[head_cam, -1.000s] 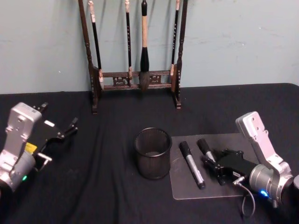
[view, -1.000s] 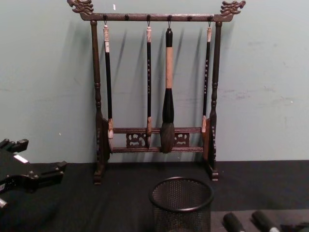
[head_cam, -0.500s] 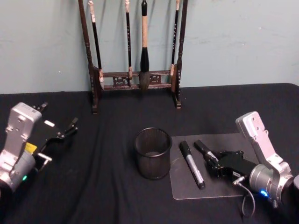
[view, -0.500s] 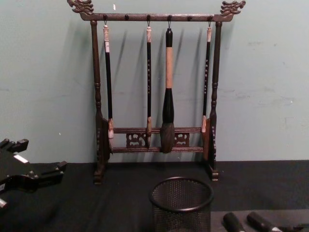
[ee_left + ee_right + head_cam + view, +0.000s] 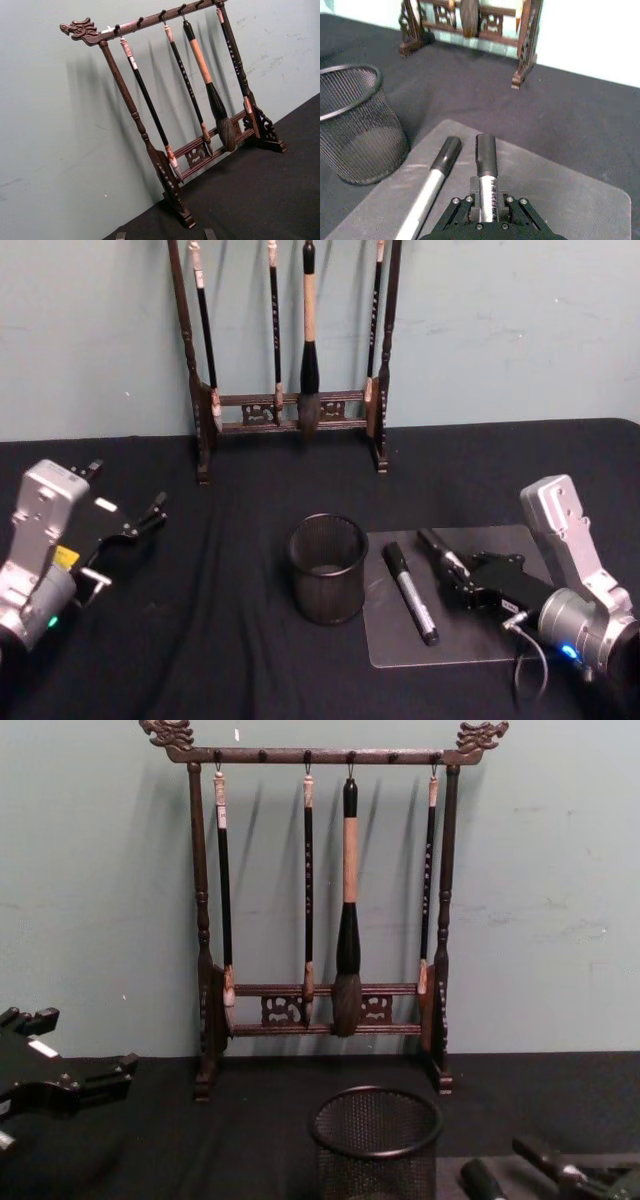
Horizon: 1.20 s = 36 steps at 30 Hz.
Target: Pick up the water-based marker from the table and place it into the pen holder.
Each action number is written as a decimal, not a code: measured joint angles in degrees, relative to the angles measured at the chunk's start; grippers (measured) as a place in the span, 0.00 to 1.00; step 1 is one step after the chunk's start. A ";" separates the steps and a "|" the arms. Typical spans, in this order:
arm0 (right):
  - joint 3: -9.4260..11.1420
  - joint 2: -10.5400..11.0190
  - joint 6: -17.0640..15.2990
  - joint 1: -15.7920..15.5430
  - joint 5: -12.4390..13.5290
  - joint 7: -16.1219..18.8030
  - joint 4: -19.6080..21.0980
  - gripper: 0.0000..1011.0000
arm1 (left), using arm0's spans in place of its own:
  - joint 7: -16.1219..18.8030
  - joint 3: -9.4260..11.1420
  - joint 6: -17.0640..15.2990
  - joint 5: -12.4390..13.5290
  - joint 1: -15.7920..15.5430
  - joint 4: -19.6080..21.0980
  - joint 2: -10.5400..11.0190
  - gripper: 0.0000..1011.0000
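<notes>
My right gripper is shut on the silver barrel of a water-based marker with a black cap. The marker is tilted with its cap end raised off the clear mat; the chest view shows that marker slanting upward. In the right wrist view the marker sticks out from between the jaws of my right gripper. A second marker lies flat on the mat beside it. The pen holder, a black mesh cup, stands upright just left of the mat. My left gripper is parked open at the far left.
A tall dark wooden brush rack with hanging brushes stands at the back against the wall, behind the pen holder. Black cloth covers the table. The second marker lies between the held marker and the pen holder.
The right gripper has risen and drawn back slightly with the marker; the marker's cap end has lifted off the mat and now tilts up. The left arm has not moved.
</notes>
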<state>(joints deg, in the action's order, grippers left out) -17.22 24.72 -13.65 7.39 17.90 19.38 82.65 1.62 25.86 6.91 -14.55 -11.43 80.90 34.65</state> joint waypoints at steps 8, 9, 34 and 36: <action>1.28 -0.49 4.18 -0.95 0.94 0.77 0.04 0.19 | 0.00 0.00 0.00 0.01 0.00 0.00 0.00 1.00; 1.47 -0.58 5.18 -1.09 1.15 1.08 0.04 0.19 | 0.00 0.00 0.00 0.00 0.00 0.00 0.00 1.00; 3.41 -1.21 18.43 -2.75 6.94 6.58 -0.45 0.19 | 0.00 0.00 0.00 0.01 0.00 0.00 0.00 1.00; 3.23 -1.11 18.93 -2.72 7.13 7.02 -0.36 0.19 | 0.00 0.00 0.00 0.00 0.00 0.00 0.00 1.00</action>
<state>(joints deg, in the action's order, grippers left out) -13.99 23.60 5.28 4.67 25.03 26.40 82.29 1.62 25.86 6.91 -14.55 -11.43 80.90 34.65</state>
